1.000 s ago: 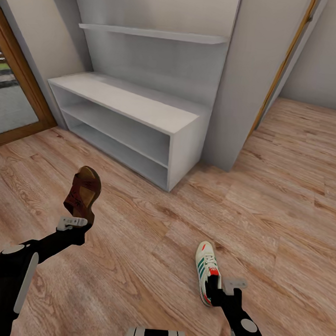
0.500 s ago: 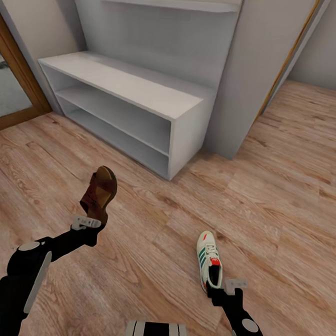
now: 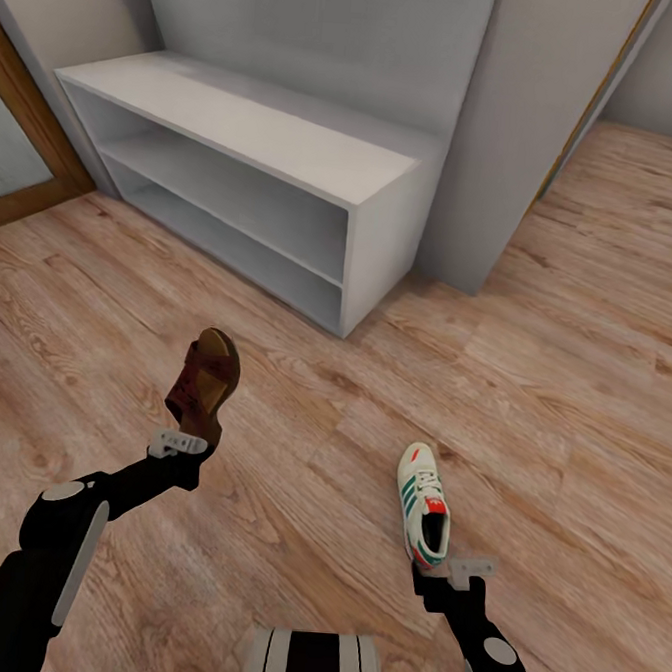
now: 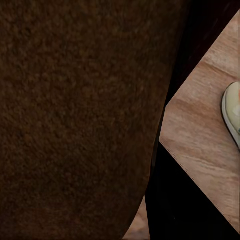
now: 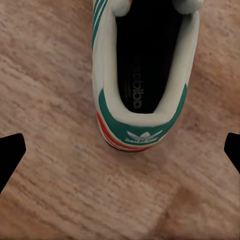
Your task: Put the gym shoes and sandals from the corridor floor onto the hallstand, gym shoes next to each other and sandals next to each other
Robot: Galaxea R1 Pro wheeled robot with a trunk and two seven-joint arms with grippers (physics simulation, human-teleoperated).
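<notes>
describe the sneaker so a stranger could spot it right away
Start at the long grey hallstand by the wall, then look down the wood floor toward the robot. The gym shoe lies just ahead of the right gripper: white, green stripes, red-orange heel, unlike the brown sandal.

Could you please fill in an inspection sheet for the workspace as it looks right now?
Surface: corridor floor, wood-grain planks.
Job's things: one sandal held up off the floor; one gym shoe lying on the floor; hallstand with nothing on its top or its shelves.
Clutter: nothing seen.
Grippers: left gripper shut on the sandal; right gripper open, just behind the gym shoe's heel, fingers wide on either side in the right wrist view.
Cables: nothing seen.
Surroundings: grey wall panel beside the hallstand; wooden door frame at left.
</notes>
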